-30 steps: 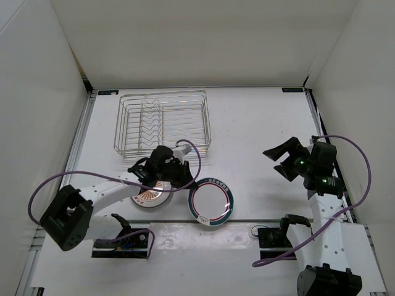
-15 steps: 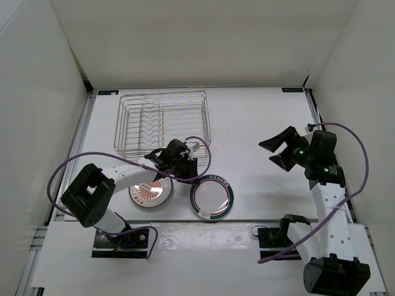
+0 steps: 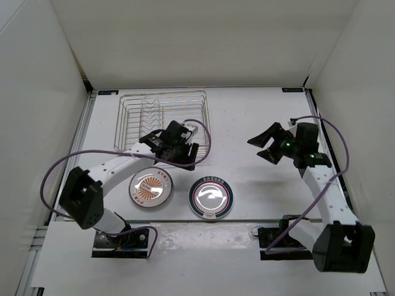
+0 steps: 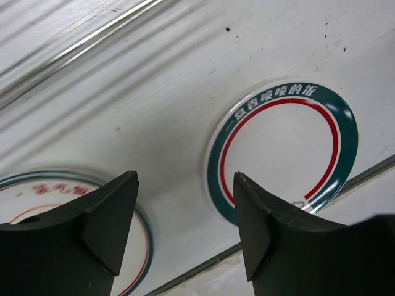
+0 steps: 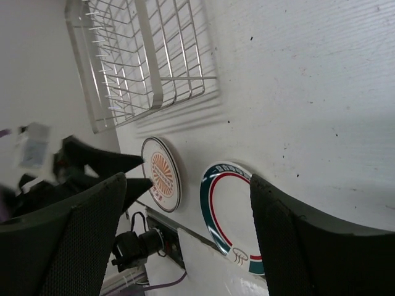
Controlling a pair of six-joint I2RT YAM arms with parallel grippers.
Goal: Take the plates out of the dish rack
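Hovering near the dish rack point(image 3: 185, 117) at the desk's far-left, left gripper point(image 4: 185, 179) is wide, empty; right gripper point(image 5: 189, 178) likewise. Rack shows no plates. Orange plate point(image 3: 150, 188) and teal plate point(image 3: 211, 198) lie flat by the near edge. Unloading looks done; next, retract arms.

**White table, white walls**

A white table point(image 3: 259, 111) is seen beneath the left claw point(image 4: 185, 179) and the right claw point(image 5: 188, 182). White walls point(image 3: 203, 43) are set beyond both. Dark specks point(image 5: 336, 132) are scattered ahead of the right claw, and a small dark label point(image 3: 292, 90) is fixed farther beyond it.
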